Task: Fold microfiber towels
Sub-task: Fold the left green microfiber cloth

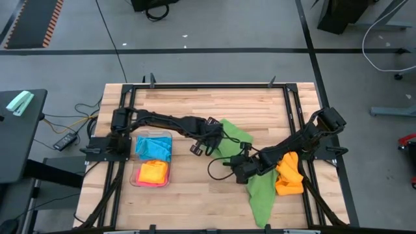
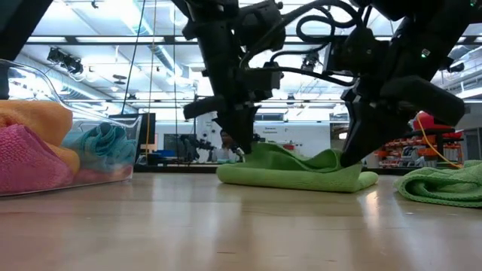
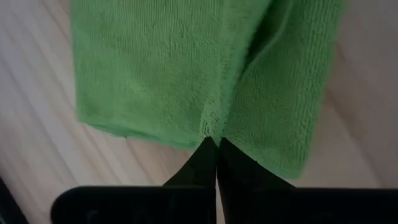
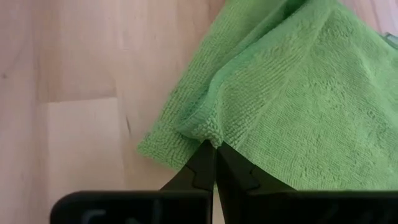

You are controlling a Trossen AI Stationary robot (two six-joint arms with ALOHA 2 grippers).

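Note:
A green microfiber towel [image 1: 235, 133] [image 2: 294, 172] lies folded on the wooden table near its middle. My left gripper [image 1: 211, 144] [image 2: 239, 150] is shut on its left side. My right gripper [image 1: 239, 162] [image 2: 350, 159] is shut on its right side. Both point steeply down. A second green towel [image 1: 261, 192] [image 2: 444, 184] lies flat toward the near edge, partly under my right arm. An orange towel [image 1: 289, 175] lies crumpled beside it on the right. My left gripper pinches the green towel's edge [image 3: 214, 129] between its two fingertips, where a ridge runs through the cloth. The fingers come slanting down from the table's left. The towel rests on the table. My right gripper pinches a folded corner [image 4: 208, 134] of the towel's upper layer between its fingertips, slanting down from the right. A lower layer [image 4: 163, 144] sticks out beneath it on the wood. The cloth lies slack on the table.
A clear plastic tray [image 1: 134, 175] stands at the left and holds a sky-blue towel [image 1: 154, 146], an orange one [image 1: 153, 172] and a pink one [image 2: 30, 162]. Bare wood lies at the near left and along the far edge.

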